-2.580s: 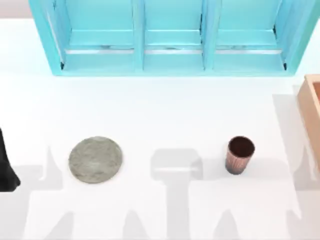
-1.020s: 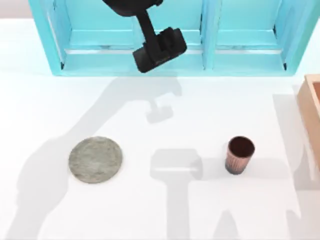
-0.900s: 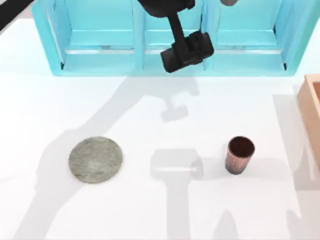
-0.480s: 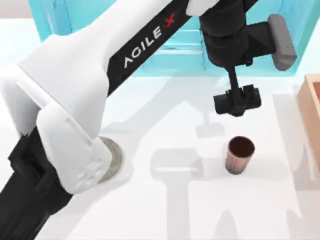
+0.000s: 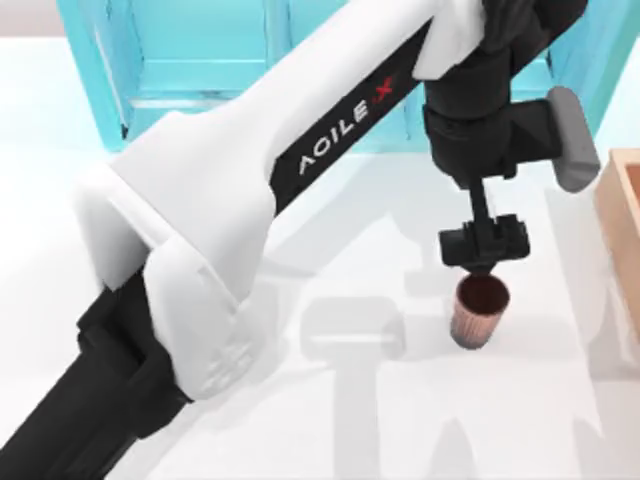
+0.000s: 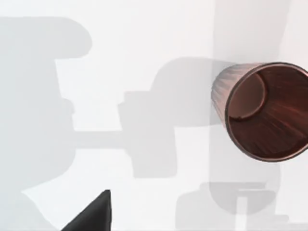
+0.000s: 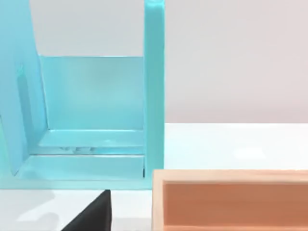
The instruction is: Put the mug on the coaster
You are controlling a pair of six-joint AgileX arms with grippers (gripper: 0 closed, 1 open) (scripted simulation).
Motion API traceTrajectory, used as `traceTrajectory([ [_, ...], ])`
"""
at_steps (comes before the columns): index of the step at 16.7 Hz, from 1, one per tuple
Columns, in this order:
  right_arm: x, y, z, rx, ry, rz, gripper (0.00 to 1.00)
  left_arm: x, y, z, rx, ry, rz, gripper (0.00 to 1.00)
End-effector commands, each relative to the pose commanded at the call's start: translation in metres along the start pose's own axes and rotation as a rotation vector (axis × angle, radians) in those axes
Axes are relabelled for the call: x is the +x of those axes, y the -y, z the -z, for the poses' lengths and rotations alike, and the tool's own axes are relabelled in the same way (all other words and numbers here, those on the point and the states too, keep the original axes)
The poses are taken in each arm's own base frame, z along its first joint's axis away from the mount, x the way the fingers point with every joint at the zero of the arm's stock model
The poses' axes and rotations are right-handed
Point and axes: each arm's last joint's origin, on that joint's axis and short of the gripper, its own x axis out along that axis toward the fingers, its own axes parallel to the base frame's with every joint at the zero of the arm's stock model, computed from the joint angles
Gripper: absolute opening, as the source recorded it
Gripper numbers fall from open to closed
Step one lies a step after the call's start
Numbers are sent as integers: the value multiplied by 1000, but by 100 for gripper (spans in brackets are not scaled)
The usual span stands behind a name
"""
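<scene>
Standing upright, mug (mouth up), left claw above

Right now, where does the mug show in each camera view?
Top view: the mug stands upright at right of centre, just below the left tool.
Left wrist view: mug, dark inside showing.
Right wrist view: not in it.
Shared landmark: white table.
</scene>
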Motion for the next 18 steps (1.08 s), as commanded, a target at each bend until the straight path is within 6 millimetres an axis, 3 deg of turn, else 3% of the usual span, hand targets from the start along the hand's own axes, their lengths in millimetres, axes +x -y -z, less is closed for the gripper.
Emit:
traceTrajectory([
  [6, 0, 0, 0, 0, 0, 0, 100, 12, -4, -3, 0, 4, -5, 100],
  [13, 0, 0, 0, 0, 0, 0, 100, 83, -4, -3, -1, -8, 7, 100],
  [18, 0, 0, 0, 0, 0, 0, 100, 99, -1, -1, 0, -2, 1, 100],
])
